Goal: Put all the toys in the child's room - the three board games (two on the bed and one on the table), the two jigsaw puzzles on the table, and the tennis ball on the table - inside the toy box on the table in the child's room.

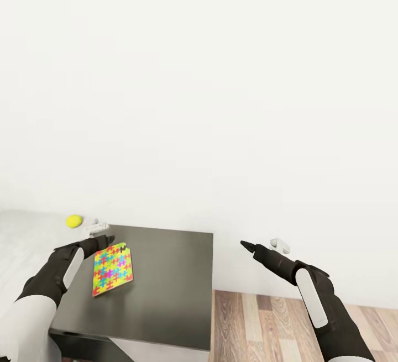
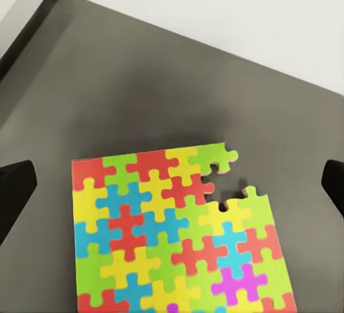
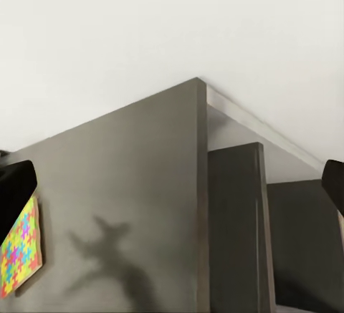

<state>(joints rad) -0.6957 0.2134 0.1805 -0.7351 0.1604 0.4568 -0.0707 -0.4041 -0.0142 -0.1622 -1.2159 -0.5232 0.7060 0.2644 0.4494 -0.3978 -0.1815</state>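
Both arms reach forward in the head view. Left gripper hangs over the far edge of the puzzle, which lies flat on the dark table; can't tell from here how wide it's spread. Ball sits on the pale top just beyond. Right gripper is out past the table's side, above the wood floor, and looks pinched to a point.

Left wrist: puzzle right below, one corner piece missing, fingertips wide apart at both edges, gripping nothing.

Right wrist: fingertips also spread wide and empty, facing the table, puzzle off to one side.
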